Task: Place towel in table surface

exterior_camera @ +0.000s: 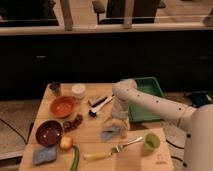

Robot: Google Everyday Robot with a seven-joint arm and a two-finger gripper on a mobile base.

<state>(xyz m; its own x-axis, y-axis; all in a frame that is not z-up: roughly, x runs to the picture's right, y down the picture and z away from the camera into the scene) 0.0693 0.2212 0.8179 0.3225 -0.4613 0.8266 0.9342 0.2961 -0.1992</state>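
The towel (113, 131) is a crumpled grey-blue cloth lying on the wooden table (95, 160) a little right of centre. My gripper (118, 119) points down at the end of the white arm (150, 102) and sits right at the towel's top edge. The arm reaches in from the right side of the view. The contact between gripper and towel is hidden by the wrist.
A green tray (148, 95) lies behind the arm. An orange bowl (63, 105), dark red bowl (49, 132), blue sponge (43, 154), onion (67, 143), green vegetable (75, 159), fork (112, 150), green cup (152, 142), brush (100, 104) and two jars (78, 90) stand around.
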